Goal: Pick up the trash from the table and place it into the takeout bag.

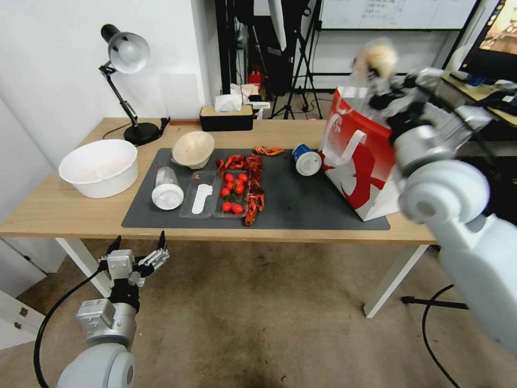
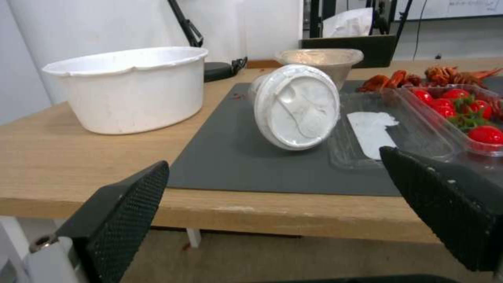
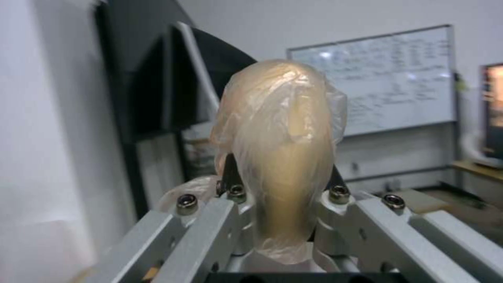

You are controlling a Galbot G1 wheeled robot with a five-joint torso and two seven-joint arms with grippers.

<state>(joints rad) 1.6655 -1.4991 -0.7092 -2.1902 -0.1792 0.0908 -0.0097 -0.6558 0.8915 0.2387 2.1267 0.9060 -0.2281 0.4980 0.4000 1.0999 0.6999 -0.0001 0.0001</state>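
Holding trash: the right gripper [image 1: 383, 73] was raised above the takeout bag [image 1: 358, 153], its fingers closed around a tan crumpled ball [image 3: 280, 157], seemingly wrapped in thin film.
Waiting arm: the left gripper [image 1: 139, 253] hung in front of the table [image 1: 48, 213] front edge, jaws wide apart and empty.
Left on table: the clear white-lidded cup [image 2: 293, 106] lay on its side on the grey mat [image 1: 318, 199]; the beige bowl [image 1: 193, 149] and blue-and-white paper cup [image 1: 306, 159] were also there.
Progress: ball not yet released; several pieces remained.
Writing: white logo on the bag, not readable.
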